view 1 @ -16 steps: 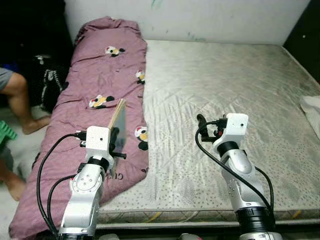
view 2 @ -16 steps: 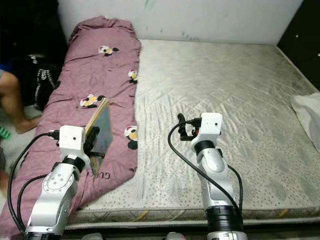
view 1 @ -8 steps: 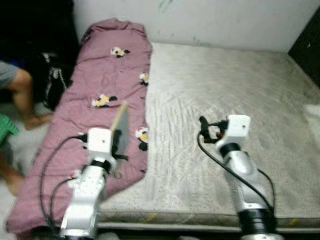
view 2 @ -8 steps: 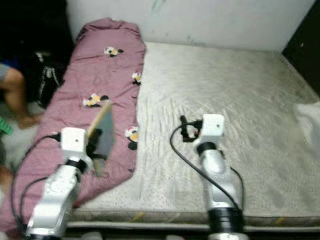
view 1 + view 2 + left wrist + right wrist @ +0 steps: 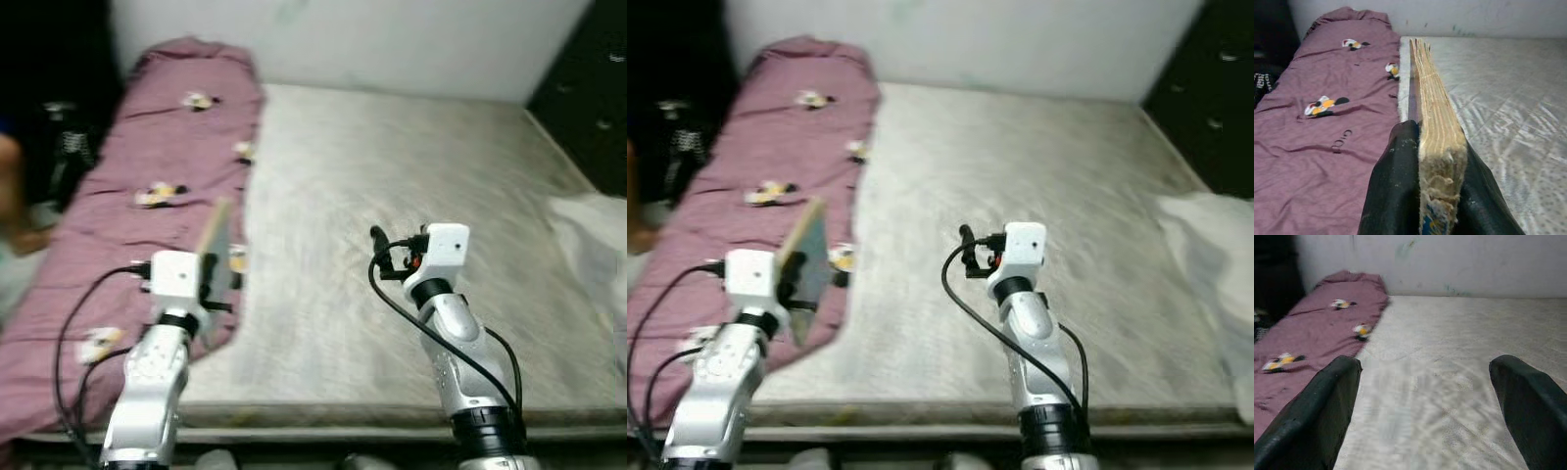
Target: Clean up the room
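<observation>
**Book held over the bed's edge, right gripper idle and spread**

We are standing at the foot of a bare grey mattress, with our left gripper clenching a thick, worn book by its lower end. The book is standing on edge between the two black fingers, its yellowed page block facing up toward the wrist camera and its spine pointing back toward the gripper. In the head views the book is hanging above the near edge of a maroon quilt, close to where the quilt meets the open mattress. The quilt is lying along the left side of the bed and is printed with small cartoon figures. Our right gripper is hovering over the middle of the mattress, its fingers spread wide and gripping nothing. A white cloth is lying at the right edge of the bed. The head views are blurring slightly
</observation>
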Tool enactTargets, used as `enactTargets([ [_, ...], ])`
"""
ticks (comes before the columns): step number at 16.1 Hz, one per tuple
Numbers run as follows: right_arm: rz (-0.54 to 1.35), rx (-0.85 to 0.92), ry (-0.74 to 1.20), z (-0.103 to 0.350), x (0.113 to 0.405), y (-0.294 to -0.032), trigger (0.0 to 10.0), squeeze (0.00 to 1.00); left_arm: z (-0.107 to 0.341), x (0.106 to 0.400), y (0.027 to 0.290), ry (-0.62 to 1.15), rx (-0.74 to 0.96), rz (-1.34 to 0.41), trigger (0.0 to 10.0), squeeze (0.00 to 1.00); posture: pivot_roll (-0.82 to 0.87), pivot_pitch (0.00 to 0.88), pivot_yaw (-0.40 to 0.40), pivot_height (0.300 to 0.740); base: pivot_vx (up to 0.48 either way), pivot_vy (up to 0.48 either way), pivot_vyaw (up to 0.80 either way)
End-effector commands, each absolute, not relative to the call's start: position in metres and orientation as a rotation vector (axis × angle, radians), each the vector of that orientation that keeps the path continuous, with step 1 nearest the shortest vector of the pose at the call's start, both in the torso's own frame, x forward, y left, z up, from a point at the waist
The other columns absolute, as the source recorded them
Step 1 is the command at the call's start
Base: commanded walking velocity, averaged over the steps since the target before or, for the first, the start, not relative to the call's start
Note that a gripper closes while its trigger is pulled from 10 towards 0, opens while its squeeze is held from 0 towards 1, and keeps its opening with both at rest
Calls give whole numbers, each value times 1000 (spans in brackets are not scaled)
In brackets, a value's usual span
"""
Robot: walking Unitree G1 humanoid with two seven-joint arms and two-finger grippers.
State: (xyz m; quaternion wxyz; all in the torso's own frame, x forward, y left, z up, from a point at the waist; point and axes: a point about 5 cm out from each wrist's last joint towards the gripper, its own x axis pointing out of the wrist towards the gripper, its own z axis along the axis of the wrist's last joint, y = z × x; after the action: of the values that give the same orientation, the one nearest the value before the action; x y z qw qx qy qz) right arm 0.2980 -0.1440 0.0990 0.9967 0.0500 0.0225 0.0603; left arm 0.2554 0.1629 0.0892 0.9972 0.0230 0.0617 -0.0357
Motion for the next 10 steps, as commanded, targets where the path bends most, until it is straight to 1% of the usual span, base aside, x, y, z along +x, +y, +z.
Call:
enactTargets([
  [1,100,89,51,100,298,-153,10000,0,97,258,152,82,37,-112,10000,0,-37,0,-45,740,0,-345,0],
  [9,113,77,56,100,299,-153,10000,0,97,260,151,80,36,-104,10000,0,-37,0,-58,740,0,-347,0],
  [10,116,72,56,100,299,-153,10000,0,97,260,151,77,40,-99,10000,0,-39,0,-59,740,0,0,0],
])
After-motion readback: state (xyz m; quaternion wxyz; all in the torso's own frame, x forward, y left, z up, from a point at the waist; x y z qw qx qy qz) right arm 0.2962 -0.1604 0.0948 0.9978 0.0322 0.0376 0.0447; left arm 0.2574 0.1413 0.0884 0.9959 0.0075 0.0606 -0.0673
